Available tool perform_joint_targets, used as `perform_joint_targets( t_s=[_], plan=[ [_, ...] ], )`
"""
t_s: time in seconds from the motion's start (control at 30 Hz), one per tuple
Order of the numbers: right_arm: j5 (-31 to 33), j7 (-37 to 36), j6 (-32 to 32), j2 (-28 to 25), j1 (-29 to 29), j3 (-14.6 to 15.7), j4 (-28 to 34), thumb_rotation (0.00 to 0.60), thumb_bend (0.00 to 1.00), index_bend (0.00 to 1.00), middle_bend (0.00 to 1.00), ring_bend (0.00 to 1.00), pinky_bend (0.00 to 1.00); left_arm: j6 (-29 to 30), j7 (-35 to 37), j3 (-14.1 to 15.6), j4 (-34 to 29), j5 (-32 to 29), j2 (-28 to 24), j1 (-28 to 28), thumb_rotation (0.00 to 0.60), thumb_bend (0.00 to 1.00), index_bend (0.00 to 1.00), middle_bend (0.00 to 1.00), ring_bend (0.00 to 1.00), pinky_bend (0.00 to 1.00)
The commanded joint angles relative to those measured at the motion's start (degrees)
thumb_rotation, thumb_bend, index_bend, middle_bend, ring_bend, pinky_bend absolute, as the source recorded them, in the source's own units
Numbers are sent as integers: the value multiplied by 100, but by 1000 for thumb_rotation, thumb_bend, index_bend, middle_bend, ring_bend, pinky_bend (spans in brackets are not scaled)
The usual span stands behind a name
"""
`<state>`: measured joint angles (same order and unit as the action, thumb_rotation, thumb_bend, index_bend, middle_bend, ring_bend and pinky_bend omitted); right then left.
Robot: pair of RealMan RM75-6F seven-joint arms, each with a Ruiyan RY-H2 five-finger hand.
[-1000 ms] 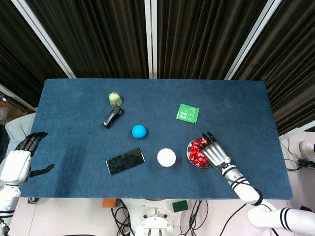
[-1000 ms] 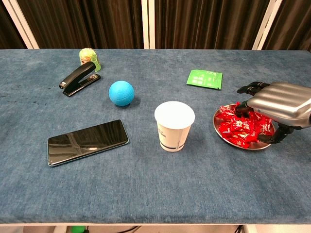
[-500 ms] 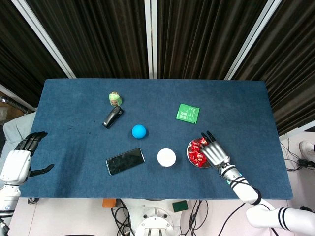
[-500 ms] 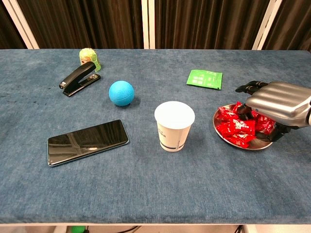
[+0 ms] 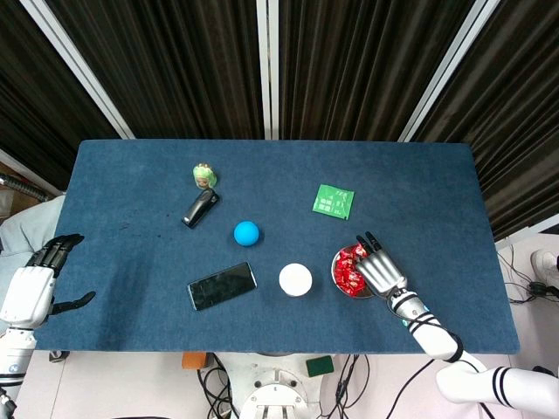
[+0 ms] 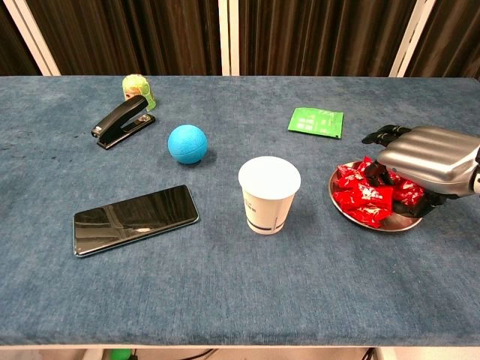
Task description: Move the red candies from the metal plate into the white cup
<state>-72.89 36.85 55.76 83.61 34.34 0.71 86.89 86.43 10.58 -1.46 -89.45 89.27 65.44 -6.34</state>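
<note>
- The left hand (image 5: 31, 288) sits off the near left corner of the blue table (image 5: 131, 262), showing only in the head view; its fingers are spread apart and it holds nothing.
- The right hand (image 6: 424, 157) hangs palm down over the right part of the metal plate (image 6: 367, 222), at the near right of the table. Its dark fingers (image 6: 382, 136) reach out past the far edge of the pile, and its thumb dips toward the plate's right rim. Whether it has a candy in its grasp cannot be told from either view.
- The red candies (image 6: 364, 193) lie heaped in the metal plate, the right side of the heap covered by the hand; from above the candies (image 5: 349, 266) show on the plate's left half.
- The white cup (image 6: 269, 194) stands upright just left of the plate, apart from it, with its mouth open to the top. In the head view the cup (image 5: 295, 279) appears as a white disc between the plate and the phone.
- A black phone (image 6: 135, 219) lies flat, screen up, to the cup's left, near the front edge.
- Further back, a blue ball (image 6: 187, 143) rests on the cloth between the phone and the stapler.
- A green packet (image 6: 316, 121) lies flat beyond the plate.
- A black stapler (image 6: 123, 121) lies at the far left, and just behind it, touching or nearly so, stands a small green figure (image 6: 137, 89).
</note>
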Motion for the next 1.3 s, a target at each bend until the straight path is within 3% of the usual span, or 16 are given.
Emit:
perform_joint_targets(
  t_s=[0.03, 0.7, 1.1, 1.3],
  plan=[
    [-59, -40, 54, -44, -14, -7, 37, 600, 456, 660, 568, 49, 0, -12, 6, 1, 10, 0, 7, -5, 600, 44, 151, 129, 111, 230],
    [-398, -229, 445, -454, -71, -181, 456, 600, 476, 748, 608, 77, 0, -23, 48, -2, 41, -6, 35, -4, 600, 44, 151, 129, 111, 230],
    [-863, -118, 906, -973, -89, -383, 1304, 600, 477, 765, 621, 77, 0, -3, 84, -8, 58, -4, 41, 6, 600, 44, 151, 129, 111, 231],
    [-1008, 191, 837, -1101, 19, -433, 1752, 600, 477, 771, 625, 77, 0, 12, 120, -9, 74, 4, 57, 11, 600, 44, 151, 129, 111, 231]
  ],
)
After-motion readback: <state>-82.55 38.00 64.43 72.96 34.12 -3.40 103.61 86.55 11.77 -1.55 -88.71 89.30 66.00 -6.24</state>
